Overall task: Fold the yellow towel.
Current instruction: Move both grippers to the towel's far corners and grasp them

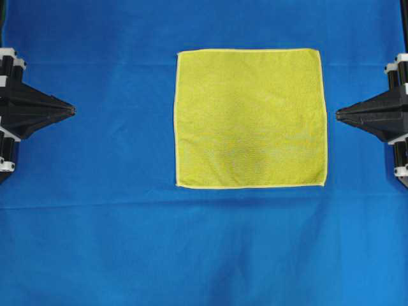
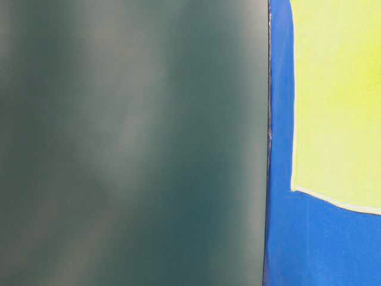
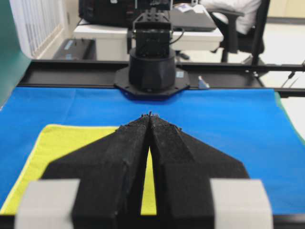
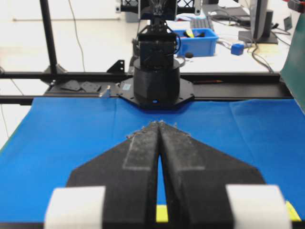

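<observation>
The yellow towel (image 1: 250,118) lies flat and unfolded on the blue cloth, right of centre in the overhead view. It also shows in the table-level view (image 2: 336,101), in the left wrist view (image 3: 62,148) and as a sliver in the right wrist view (image 4: 162,214). My left gripper (image 1: 72,110) is shut and empty at the left edge, well clear of the towel; it shows in the left wrist view (image 3: 149,115). My right gripper (image 1: 338,114) is shut and empty, its tip just off the towel's right hem; it shows in the right wrist view (image 4: 158,123).
The blue cloth (image 1: 108,223) covers the table. The right arm's base (image 3: 151,71) stands at the far edge in the left wrist view, the left arm's base (image 4: 156,78) likewise in the right wrist view. A dark green panel (image 2: 131,143) fills most of the table-level view.
</observation>
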### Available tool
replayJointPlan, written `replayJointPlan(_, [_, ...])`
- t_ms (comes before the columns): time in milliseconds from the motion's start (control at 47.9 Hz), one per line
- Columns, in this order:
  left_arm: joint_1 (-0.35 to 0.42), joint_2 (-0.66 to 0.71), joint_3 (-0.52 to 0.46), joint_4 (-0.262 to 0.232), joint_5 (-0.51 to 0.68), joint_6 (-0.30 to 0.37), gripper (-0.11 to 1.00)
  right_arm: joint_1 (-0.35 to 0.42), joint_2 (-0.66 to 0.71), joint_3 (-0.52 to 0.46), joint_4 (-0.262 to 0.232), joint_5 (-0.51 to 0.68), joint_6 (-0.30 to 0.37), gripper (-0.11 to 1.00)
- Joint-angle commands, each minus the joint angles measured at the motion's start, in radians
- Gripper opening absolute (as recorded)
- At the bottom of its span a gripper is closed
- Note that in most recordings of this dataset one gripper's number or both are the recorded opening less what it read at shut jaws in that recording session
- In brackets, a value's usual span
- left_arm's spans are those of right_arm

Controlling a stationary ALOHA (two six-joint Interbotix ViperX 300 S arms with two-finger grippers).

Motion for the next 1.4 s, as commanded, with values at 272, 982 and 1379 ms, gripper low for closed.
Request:
replayJointPlan(272, [0.098,0.293,-0.160,-0.029,-0.008,-0.015,0.00,-0.225,0.020,-0.101,0.054,0.311,0.043,0.00])
replayJointPlan(982, [0.416,0.942,-0.454,-0.028,0.140,0.006,0.82,-0.719,0.431,-0.149,-0.074,0.548,0.034,0.59])
replayJointPlan(1379, [0.486,1.173,-0.545,-0.028,0.043,0.008,0.83,-0.730,0.776,-0.225,-0.118,0.433,0.032,0.58])
